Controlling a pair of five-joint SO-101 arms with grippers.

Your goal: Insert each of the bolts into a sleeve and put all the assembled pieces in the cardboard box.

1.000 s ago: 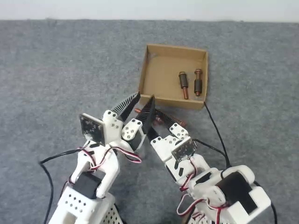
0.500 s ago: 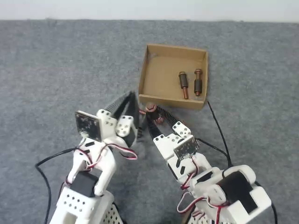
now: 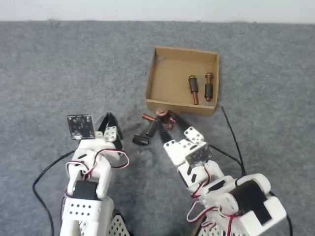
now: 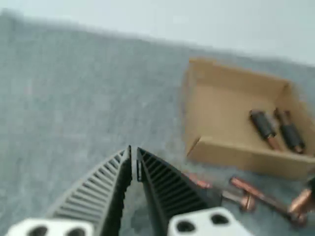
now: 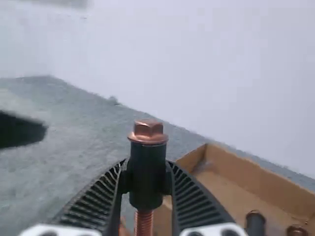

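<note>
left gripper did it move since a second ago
Yes. The left gripper has drawn back from the cardboard box, away from its front wall and toward its own base.

Under me lies a grey, short-piled carpet (image 3: 54, 64), spreading from 6 o'clock out to 12. There it meets a plain pale wall (image 3: 157, 9) along a straight line running from 9 to 3. The light is soft and even, and the shadows are faint.
</note>
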